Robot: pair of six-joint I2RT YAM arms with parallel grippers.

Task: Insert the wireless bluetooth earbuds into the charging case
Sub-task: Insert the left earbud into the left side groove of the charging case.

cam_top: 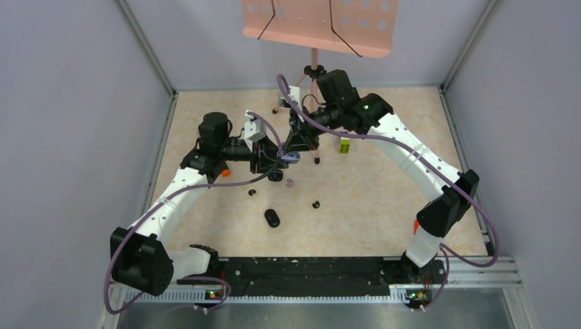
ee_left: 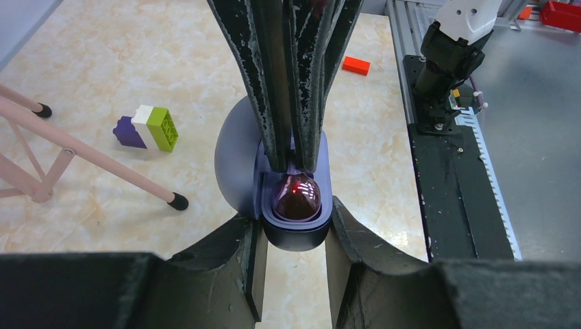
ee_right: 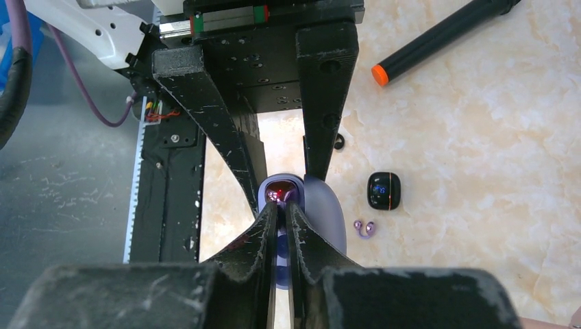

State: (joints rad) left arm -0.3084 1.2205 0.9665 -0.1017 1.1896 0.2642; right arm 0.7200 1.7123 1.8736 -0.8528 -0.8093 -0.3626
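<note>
— Who has the case?
— The left gripper [ee_left: 293, 221] is clamped on the sides of the purple charging case [ee_left: 296, 240], lid open. The right gripper [ee_right: 281, 207] is nearly shut, tips on a dark earbud [ee_left: 296, 195] in the well.
— Fiddly?
— Light, hard and slick. I'd pinch the narrow end, gently. A purple earbud [ee_right: 366, 227] and a black earbud [cam_top: 316, 204] lie loose on the table.
— Is it pinching or just pressing?
— Can't tell, the fingers hide it.

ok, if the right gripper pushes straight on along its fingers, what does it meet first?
The dark earbud with the red light, seated in the open purple case clamped by the left gripper. The right gripper looks right at it; whether it touches is unclear.
</note>
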